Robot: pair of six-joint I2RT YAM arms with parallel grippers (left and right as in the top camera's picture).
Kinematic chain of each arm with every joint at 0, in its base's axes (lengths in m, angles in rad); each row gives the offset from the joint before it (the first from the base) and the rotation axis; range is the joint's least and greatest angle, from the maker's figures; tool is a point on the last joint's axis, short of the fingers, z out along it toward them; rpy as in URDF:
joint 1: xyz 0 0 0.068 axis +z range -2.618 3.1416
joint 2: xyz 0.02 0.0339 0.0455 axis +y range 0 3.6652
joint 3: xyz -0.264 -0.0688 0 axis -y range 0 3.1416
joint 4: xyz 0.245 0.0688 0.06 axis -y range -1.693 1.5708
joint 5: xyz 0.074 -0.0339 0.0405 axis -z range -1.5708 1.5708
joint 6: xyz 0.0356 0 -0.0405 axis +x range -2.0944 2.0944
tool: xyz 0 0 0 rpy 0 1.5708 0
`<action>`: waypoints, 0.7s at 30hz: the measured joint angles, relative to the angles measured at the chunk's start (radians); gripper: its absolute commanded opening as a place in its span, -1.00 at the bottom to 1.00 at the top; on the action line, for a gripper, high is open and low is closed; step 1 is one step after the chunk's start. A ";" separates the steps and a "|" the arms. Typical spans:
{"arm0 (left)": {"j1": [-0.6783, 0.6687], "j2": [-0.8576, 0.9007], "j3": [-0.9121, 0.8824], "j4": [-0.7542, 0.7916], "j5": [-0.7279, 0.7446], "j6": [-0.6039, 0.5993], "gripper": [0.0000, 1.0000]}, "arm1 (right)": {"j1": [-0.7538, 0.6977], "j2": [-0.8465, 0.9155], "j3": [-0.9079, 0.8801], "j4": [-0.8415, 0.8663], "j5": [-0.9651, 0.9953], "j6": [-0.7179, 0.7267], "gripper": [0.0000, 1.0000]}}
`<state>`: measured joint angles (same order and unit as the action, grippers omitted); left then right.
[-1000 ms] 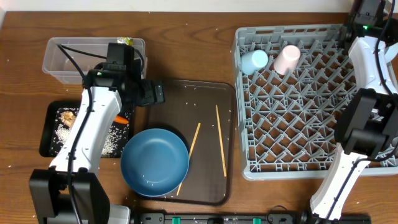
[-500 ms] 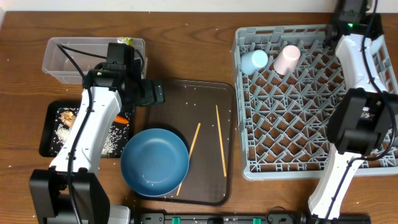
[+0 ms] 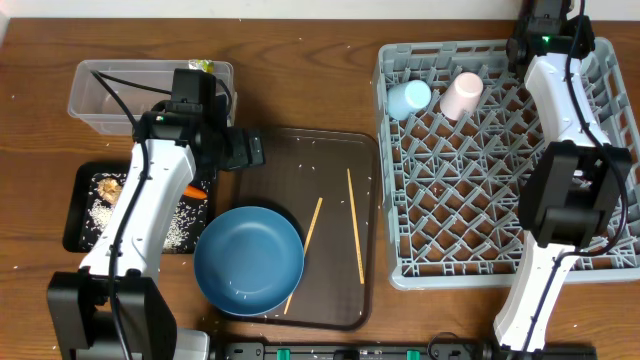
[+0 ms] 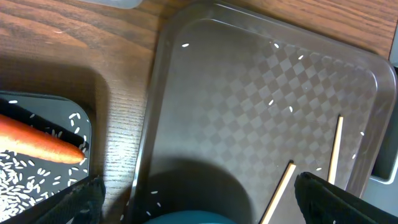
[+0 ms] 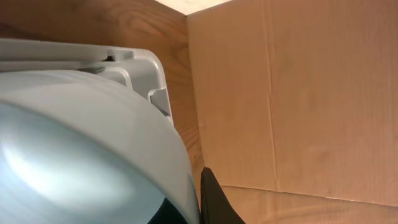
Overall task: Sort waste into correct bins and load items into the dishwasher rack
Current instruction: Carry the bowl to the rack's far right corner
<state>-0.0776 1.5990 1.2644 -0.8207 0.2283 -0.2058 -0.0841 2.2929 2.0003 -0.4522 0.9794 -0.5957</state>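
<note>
While the left end effector (image 4: 199,200) hangs wide open above the brown tray (image 4: 249,93), near the carrot (image 4: 37,142), the right end effector (image 5: 210,198) grips the light-blue bowl (image 5: 81,143) at the far corner of the rack (image 5: 134,62).

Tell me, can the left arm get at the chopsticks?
Probably yes: its open left gripper hovers over the brown tray, and both chopsticks lie uncovered nearby; only the plate crowds one's lower end.
</note>
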 measured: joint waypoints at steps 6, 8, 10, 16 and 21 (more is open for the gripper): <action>0.000 0.000 0.000 0.000 0.000 0.000 0.95 | -0.009 0.003 0.000 0.044 0.034 -0.039 -0.97; 0.000 0.000 0.000 0.000 0.000 0.000 0.96 | -0.015 0.003 0.000 0.085 0.069 -0.057 -0.97; 0.000 0.000 0.000 0.000 0.000 0.000 0.96 | -0.025 0.003 0.000 0.124 0.101 -0.083 -0.98; 0.000 0.000 0.000 0.000 0.000 0.000 0.96 | -0.061 0.003 0.000 0.126 0.153 -0.132 -0.98; 0.000 0.000 0.000 0.000 0.000 0.000 0.96 | -0.075 0.003 0.000 0.103 0.161 -0.144 -0.98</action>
<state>-0.0776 1.5990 1.2644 -0.8204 0.2283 -0.2058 -0.1589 2.2959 1.9999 -0.3489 1.1408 -0.7395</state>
